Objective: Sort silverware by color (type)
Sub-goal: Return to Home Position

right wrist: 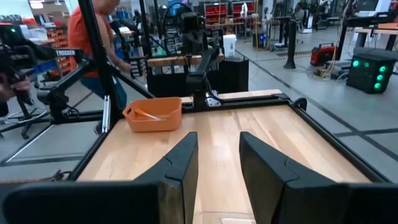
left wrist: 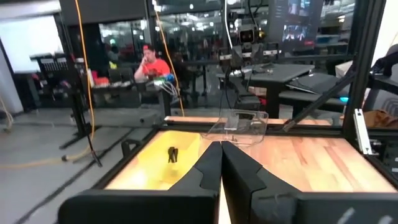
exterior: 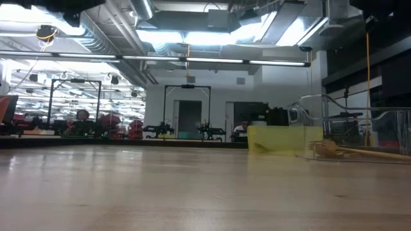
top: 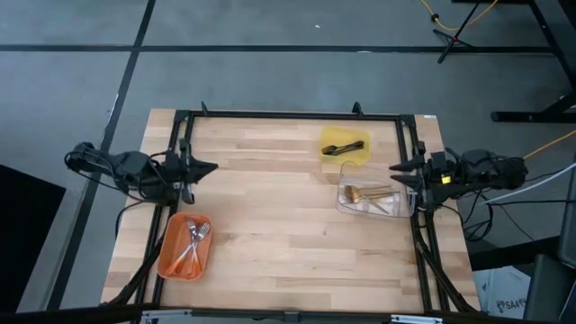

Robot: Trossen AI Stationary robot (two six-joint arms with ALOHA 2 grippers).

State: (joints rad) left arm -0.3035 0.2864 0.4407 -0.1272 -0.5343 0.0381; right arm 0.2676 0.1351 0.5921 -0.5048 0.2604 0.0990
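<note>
Silverware (top: pixel 193 238) sits in orange tray (top: pixel 165 252), yellow tray (top: pixel 328 135), clear tray (top: pixel 344 203), well apart from left fingers (left wrist: pixel 208 171) (pressed together) and right fingers (right wrist: pixel 183 158) (spread, empty).

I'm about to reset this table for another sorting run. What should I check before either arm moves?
1. Silver forks in orange bin: ok.
2. Black silverware in yellow bin: ok.
3. Gold silverware in clear bin: ok.
4. Left gripper at left edge of table, shut, empty: ok.
5. Right gripper at right edge, open, empty: ok.
6. Right gripper's clearance from clear bin: ok.
</note>
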